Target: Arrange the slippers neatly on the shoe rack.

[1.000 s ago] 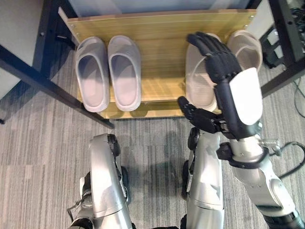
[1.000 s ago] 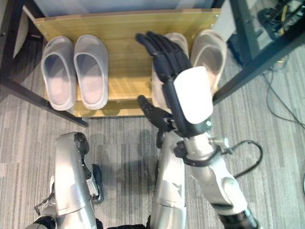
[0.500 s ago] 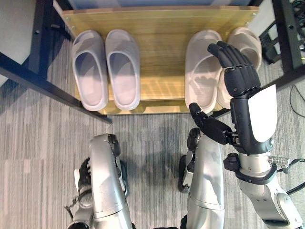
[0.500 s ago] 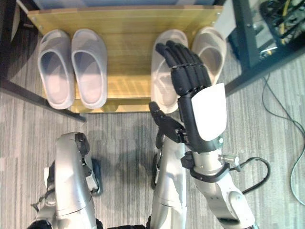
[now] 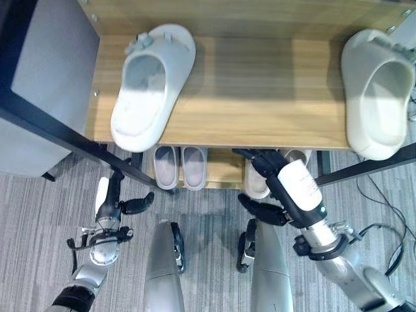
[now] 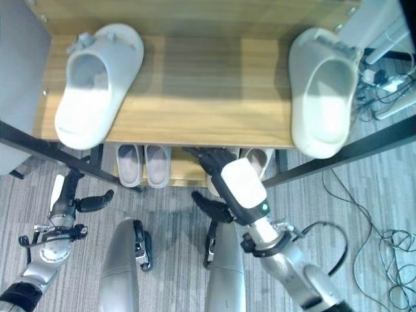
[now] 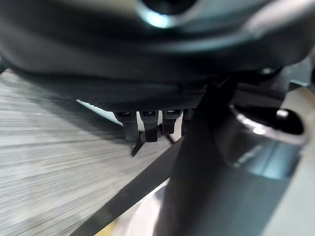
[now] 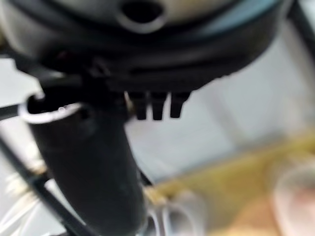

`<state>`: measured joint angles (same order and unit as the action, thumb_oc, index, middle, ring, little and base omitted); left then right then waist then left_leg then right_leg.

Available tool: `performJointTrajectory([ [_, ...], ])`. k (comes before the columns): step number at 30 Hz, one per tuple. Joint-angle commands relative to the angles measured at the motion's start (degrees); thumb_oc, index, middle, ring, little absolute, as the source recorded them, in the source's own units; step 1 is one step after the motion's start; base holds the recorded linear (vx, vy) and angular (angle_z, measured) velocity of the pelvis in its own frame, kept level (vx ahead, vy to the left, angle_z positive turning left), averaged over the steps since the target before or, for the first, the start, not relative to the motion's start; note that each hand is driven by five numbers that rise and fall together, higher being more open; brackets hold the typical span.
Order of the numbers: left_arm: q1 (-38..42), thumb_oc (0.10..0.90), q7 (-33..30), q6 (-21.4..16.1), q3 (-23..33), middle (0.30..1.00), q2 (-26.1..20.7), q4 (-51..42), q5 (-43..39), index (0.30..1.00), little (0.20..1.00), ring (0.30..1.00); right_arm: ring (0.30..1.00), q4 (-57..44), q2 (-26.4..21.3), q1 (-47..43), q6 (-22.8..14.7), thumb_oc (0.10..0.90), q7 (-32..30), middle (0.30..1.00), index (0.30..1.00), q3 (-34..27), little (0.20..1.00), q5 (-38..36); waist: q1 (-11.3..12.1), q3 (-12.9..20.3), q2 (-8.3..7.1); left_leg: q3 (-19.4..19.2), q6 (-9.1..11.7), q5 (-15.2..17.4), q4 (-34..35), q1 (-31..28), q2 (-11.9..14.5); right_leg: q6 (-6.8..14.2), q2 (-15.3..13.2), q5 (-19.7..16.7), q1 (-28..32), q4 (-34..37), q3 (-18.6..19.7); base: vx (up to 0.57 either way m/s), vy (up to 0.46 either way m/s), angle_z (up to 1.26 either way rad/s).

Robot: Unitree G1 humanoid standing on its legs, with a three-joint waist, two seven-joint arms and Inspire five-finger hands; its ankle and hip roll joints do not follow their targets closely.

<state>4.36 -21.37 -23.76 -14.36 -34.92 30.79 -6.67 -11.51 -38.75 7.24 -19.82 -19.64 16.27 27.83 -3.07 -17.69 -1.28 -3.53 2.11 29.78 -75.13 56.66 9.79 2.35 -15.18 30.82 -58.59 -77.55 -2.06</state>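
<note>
The shoe rack (image 5: 260,84) spans the upper half of the frame. On its top shelf, one white slipper (image 5: 153,84) lies upper left and another white slipper (image 5: 378,91) upper right. On the lower shelf, at centre, sit a grey pair (image 5: 180,167) and a beige pair (image 5: 260,182). The right hand (image 5: 286,185), centre right, reaches under the top shelf toward the beige pair; its fingers are spread open. The left hand (image 5: 110,198), lower left, hangs released, grasping nothing.
</note>
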Motion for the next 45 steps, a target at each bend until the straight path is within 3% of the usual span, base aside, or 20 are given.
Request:
performJointTrajectory([
  [1, -2.2, 0.800, 3.6, -2.6, 0.7, 0.900, 1.2, -2.5, 1.9, 0.900, 0.900, 0.900, 0.900, -2.8, 2.8, -0.3, -2.5, 0.800, 3.7, 0.900, 0.900, 0.5, 0.900, -7.7, -0.2, 1.9, 1.25, 4.1, 0.3, -7.4, 8.2, -0.6, 1.7, 2.9, -3.1, -6.7, 2.9, 10.4, 1.4, 0.00, 0.060, -0.01],
  [6, -4.4, 0.800, 5.5, -2.2, 1.9, 0.900, 2.5, -3.2, 3.2, 0.900, 0.900, 0.900, 0.900, -0.3, 4.8, 1.3, -1.9, 0.800, 6.9, 0.900, 0.900, 0.1, 0.900, -9.5, -0.5, 3.3, 1.48, 1.8, 0.0, -8.3, 13.0, -5.2, 1.5, 3.5, -3.0, -9.4, 7.0, 15.9, 0.3, 0.00, 0.060, -0.04],
  [8, -4.4, 0.800, 5.9, -2.0, 2.1, 0.900, 3.8, -2.7, 2.9, 0.900, 0.900, 0.900, 0.900, 0.3, 5.0, 1.7, -1.7, 0.800, 7.2, 0.900, 0.900, -0.5, 0.900, -9.3, -0.6, 3.9, 1.36, 0.8, -0.4, -11.2, 17.9, -8.4, 0.8, 3.7, -2.7, -13.0, 9.8, 20.9, -0.7, -0.04, 0.063, -0.09],
  [14, -5.5, 0.800, 10.6, -1.2, 0.3, 0.900, 4.9, -1.9, 2.7, 0.900, 0.900, 0.900, 0.900, 7.8, 6.2, 6.8, 0.4, 0.800, 10.6, 0.900, 0.900, -3.9, 0.900, -11.7, -1.2, 6.1, 0.52, -1.3, 0.2, -16.8, 35.9, -25.0, -1.8, 5.2, -1.1, -19.9, 27.2, 39.8, -3.6, 0.12, 0.027, -0.05],
  [17, -8.2, 0.800, 13.6, -1.0, -0.6, 0.900, 4.6, -2.8, 2.0, 0.900, 0.900, 0.900, 0.900, 15.1, 8.8, 10.8, 1.3, 0.800, 12.6, 0.900, 0.900, -6.3, 0.900, -15.4, -2.0, 8.4, 0.39, -3.4, 1.0, -20.5, 46.9, -33.6, -3.1, 6.7, 0.0, -24.7, 35.3, 50.9, -5.4, 0.22, 0.018, -0.04],
  [19, -9.5, 0.800, 13.9, -0.5, -0.3, 0.900, 5.6, -2.2, 0.5, 0.900, 0.900, 0.900, 0.900, 21.0, 12.0, 11.2, 2.9, 0.800, 13.2, 0.900, 0.900, -7.3, 0.900, -20.2, -2.3, 9.3, 0.82, -4.6, 1.4, -23.0, 53.1, -38.9, -3.7, 8.0, 0.9, -28.2, 38.9, 54.6, -5.9, 0.15, 0.005, -0.16],
  [21, -9.4, 0.800, 14.5, 0.5, 0.2, 0.900, 6.7, -0.9, -0.9, 0.900, 0.900, 0.900, 0.900, 24.5, 14.8, 10.7, 4.0, 0.800, 13.7, 0.900, 0.900, -7.2, 0.900, -23.3, -2.6, 8.7, 1.55, -3.7, 1.6, -26.3, 57.1, -42.2, -3.4, 8.8, 3.2, -26.9, 41.1, 51.3, -4.2, -0.02, -0.018, -0.17],
  [23, -9.4, 0.800, 13.7, 1.2, 0.3, 0.900, 8.0, 0.8, 0.4, 0.900, 0.900, 0.900, 0.900, 25.9, 14.7, 9.9, 3.8, 0.800, 13.5, 0.900, 0.900, -5.6, 0.900, -20.7, -2.2, 8.3, 2.17, -3.8, 0.5, -27.6, 60.3, -44.4, -2.8, 9.1, 6.8, -25.8, 44.0, 47.6, -1.3, -0.15, -0.078, -0.02],
  [24, -9.3, 0.800, 14.0, 1.3, -0.2, 0.900, 8.4, 0.9, 0.4, 0.900, 0.900, 0.900, 0.900, 25.5, 15.5, 9.4, 3.9, 0.800, 12.8, 0.900, 0.900, -5.2, 0.900, -21.0, -1.4, 8.8, 1.01, -3.5, 0.1, -27.7, 61.4, -44.5, -3.8, 7.7, 7.9, -22.5, 48.6, 52.6, -0.6, -0.10, -0.104, 0.03],
  [25, -9.2, 0.800, 14.0, 1.3, -0.2, 0.900, 8.4, 0.9, 0.4, 0.900, 0.900, 0.900, 0.900, 25.5, 15.5, 9.4, 3.9, 0.800, 12.8, 0.900, 0.900, -5.2, 0.900, -21.0, -1.4, 8.7, 1.08, -3.4, 0.1, -27.9, 61.6, -44.6, -3.7, 7.6, 8.0, -22.8, 48.8, 53.0, -0.6, -0.13, -0.180, 0.13],
  [26, -9.6, 0.800, 14.0, 1.6, 0.5, 0.900, 9.9, 3.8, 0.8, 0.900, 0.900, 0.900, 0.900, 26.9, 16.7, 9.8, 4.3, 0.800, 12.8, 0.900, 0.900, -4.2, 0.900, -21.5, 0.1, 10.8, 0.24, -2.8, 0.6, -30.4, 64.0, -43.0, -3.9, 5.5, 9.9, -19.8, 51.3, 59.0, 0.1, -0.12, -0.144, 0.18],
  [28, -10.6, 0.800, 13.8, 2.2, 1.2, 0.900, 11.0, 5.3, 0.6, 0.900, 0.900, 0.900, 0.900, 28.3, 16.3, 10.0, 4.1, 0.800, 12.7, 0.900, 0.900, -3.2, 0.900, -20.6, 1.1, 12.2, 0.19, -2.2, 1.3, -33.7, 66.8, -43.0, -2.6, 4.1, 12.1, -20.0, 52.0, 61.6, 0.8, -0.15, -0.160, 0.14],
  [31, -10.2, 0.800, 13.4, 2.9, 1.4, 0.900, 12.5, 8.1, 0.9, 0.900, 0.900, 0.900, 0.900, 31.6, 15.2, 8.6, 4.2, 0.800, 11.7, 0.900, 0.900, -2.2, 0.900, -18.5, 2.7, 12.6, -0.49, 2.9, 3.0, -37.5, 67.1, -42.0, -4.1, 3.5, 13.2, -22.0, 53.9, 66.1, 0.2, -0.20, -0.082, -0.05],
  [32, -9.7, 0.800, 13.4, 2.8, 1.2, 0.900, 12.8, 8.4, 1.1, 0.900, 0.900, 0.900, 0.900, 31.7, 14.7, 8.5, 4.1, 0.800, 11.6, 0.900, 0.900, -2.4, 0.900, -18.7, 2.7, 12.1, -0.78, 4.8, 3.2, -37.2, 65.7, -41.3, -5.3, 3.4, 13.0, -23.0, 54.2, 67.6, -0.1, -0.25, -0.042, 0.02],
  [36, -8.7, 0.800, 14.2, 3.1, 0.8, 0.900, 14.7, 14.2, 1.6, 0.900, 0.900, 0.900, 0.900, 38.4, 14.0, 7.5, 4.0, 0.800, 13.2, 0.900, 0.900, -2.2, 0.900, -21.8, 2.6, 12.8, -2.69, 6.8, 1.5, -28.4, 63.0, -46.0, -9.9, 3.7, 11.5, -26.1, 54.9, 71.9, 0.5, -0.14, 0.023, 0.00],
  [39, -7.1, 0.800, 14.0, 4.0, -0.2, 0.900, 16.9, 20.1, 2.7, 0.900, 0.900, 0.900, 0.900, 44.8, 15.0, 6.3, 4.9, 0.800, 13.0, 0.900, 0.900, -2.5, 0.900, -23.4, 2.2, 14.0, -2.14, 8.0, 0.9, -27.4, 66.4, -49.1, -11.3, 4.0, 12.0, -26.6, 56.0, 73.0, 1.4, 0.02, 0.074, -0.20],
  [45, -5.3, 0.800, 13.7, 3.9, -2.3, 0.900, 16.8, 18.4, 3.3, 0.900, 0.900, 0.900, 0.900, 64.3, 17.8, 2.0, 6.2, 0.800, 11.5, 0.900, 0.900, -2.1, 0.900, -25.3, 2.1, 15.4, -0.88, 6.2, -0.6, -27.5, 72.7, -53.2, -12.1, 4.8, 11.3, -27.6, 56.9, 74.2, 1.9, 0.02, 0.078, -0.09],
])
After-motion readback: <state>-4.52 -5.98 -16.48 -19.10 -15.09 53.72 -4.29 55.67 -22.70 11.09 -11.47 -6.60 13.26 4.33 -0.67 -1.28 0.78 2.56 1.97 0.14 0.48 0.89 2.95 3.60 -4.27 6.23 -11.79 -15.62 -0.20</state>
